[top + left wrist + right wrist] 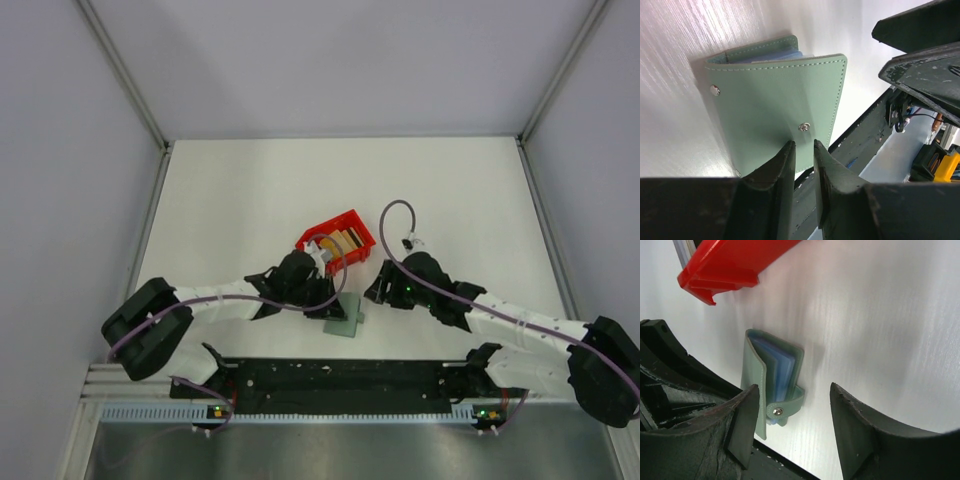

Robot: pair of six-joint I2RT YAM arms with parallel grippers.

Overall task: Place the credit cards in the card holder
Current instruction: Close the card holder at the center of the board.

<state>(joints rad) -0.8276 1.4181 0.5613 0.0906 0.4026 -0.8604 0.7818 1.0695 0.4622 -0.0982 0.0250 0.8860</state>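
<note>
The grey-green card holder point(347, 320) lies near the table's front edge, between my two grippers. In the left wrist view its outer cover point(775, 95) with two metal snaps fills the middle. My left gripper point(803, 146) hovers over its left side, jaws a narrow gap apart with nothing between them. In the right wrist view the card holder point(771, 371) is slightly ajar, showing light blue pockets and a loose snap strap. My right gripper point(792, 402) stands half open over that strap end, empty. Tan credit cards point(343, 240) sit in the red bin.
The red plastic bin point(338, 240) stands just behind the holder and shows as a red corner point(730, 265) in the right wrist view. The black base rail point(330, 375) runs close along the holder's near side. White walls enclose the table.
</note>
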